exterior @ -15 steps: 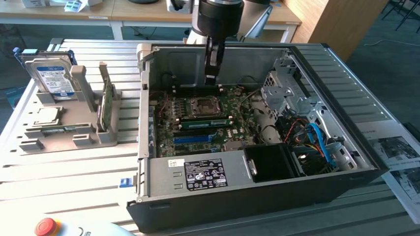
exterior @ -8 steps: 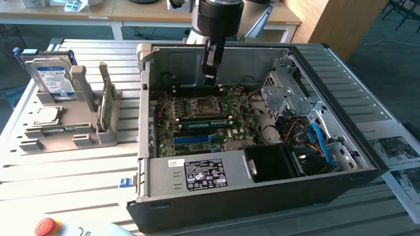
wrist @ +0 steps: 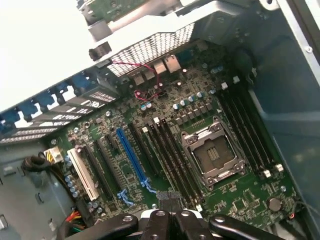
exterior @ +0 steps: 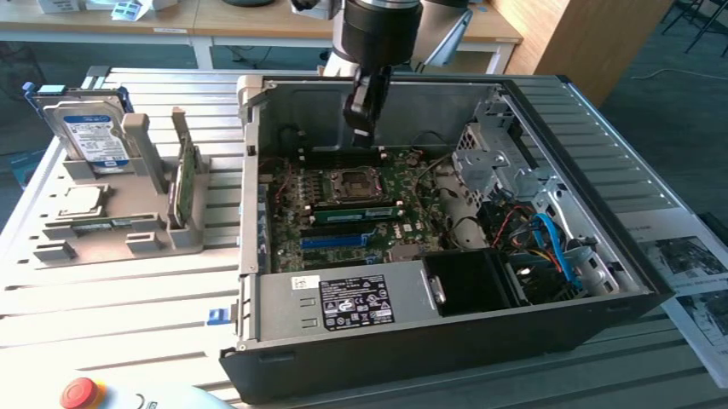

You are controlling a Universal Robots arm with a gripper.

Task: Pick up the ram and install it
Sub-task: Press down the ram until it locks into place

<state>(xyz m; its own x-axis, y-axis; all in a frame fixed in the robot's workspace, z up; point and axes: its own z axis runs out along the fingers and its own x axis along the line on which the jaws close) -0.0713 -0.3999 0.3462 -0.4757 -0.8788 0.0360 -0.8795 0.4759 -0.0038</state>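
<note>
Exterior view: case lies open on the table; board exposed inside. Gripper hangs inside the case near the rear wall, above the socket, clear of the board. Ram sits edge-up in a slot just beside the socket, between the socket and the blue slot; gripper well above it, not touching. To the exterior view's left, the holder stands on the table beside the case; second stick upright in it; drive upright at its far end.

Wrist view: looking down on the board; socket open; dark memory slots run between it and the blue slot; cannot tell which slot carries the ram. Gripper at the picture edge; fingers fully shut, gripping nothing.
</note>
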